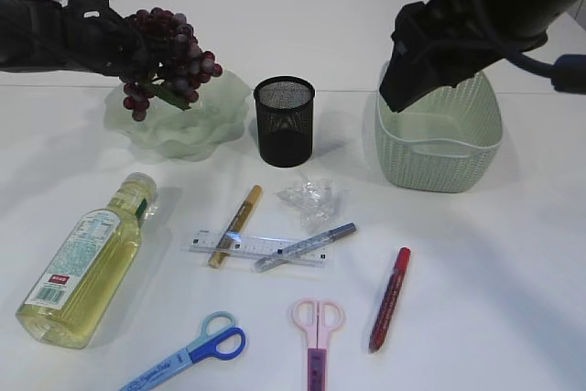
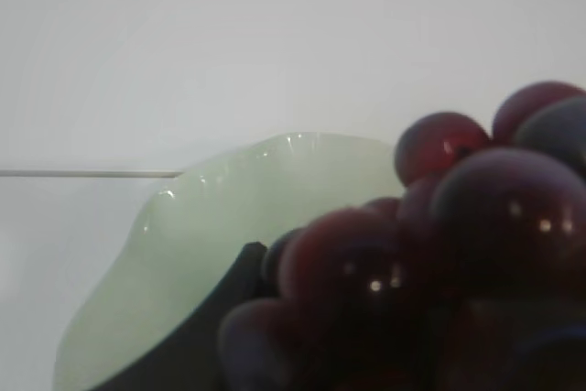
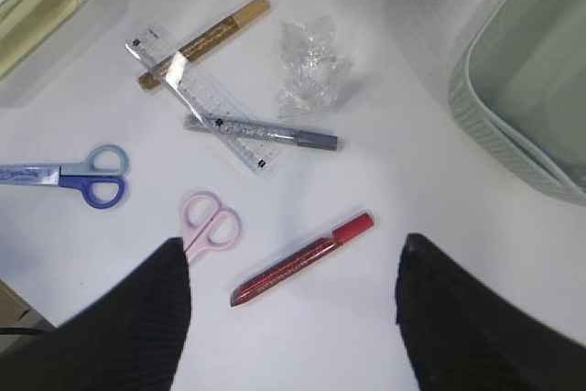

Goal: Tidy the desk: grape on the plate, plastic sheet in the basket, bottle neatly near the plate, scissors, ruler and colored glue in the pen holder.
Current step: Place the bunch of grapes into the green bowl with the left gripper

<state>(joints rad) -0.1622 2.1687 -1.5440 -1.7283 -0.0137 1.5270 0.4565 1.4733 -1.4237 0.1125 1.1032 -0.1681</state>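
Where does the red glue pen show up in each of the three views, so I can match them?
Exterior view: red glue pen lies at lower right of centre, right of the pink scissors.
Left wrist view: not in it; only grapes and the plate show.
Right wrist view: lower centre, slanted, between the two dark fingers.
Shared landmark: the pink scissors, just left of the pen in both exterior and right wrist views.

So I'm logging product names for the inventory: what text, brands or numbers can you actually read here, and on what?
Nothing reads clearly.
Bottle label: print and a red patch, too small.
Blue scissors blade cover: script lettering, blurred.
Ruler: scale marks only, numbers illegible.
Glue pens, pink scissors: no visible text.
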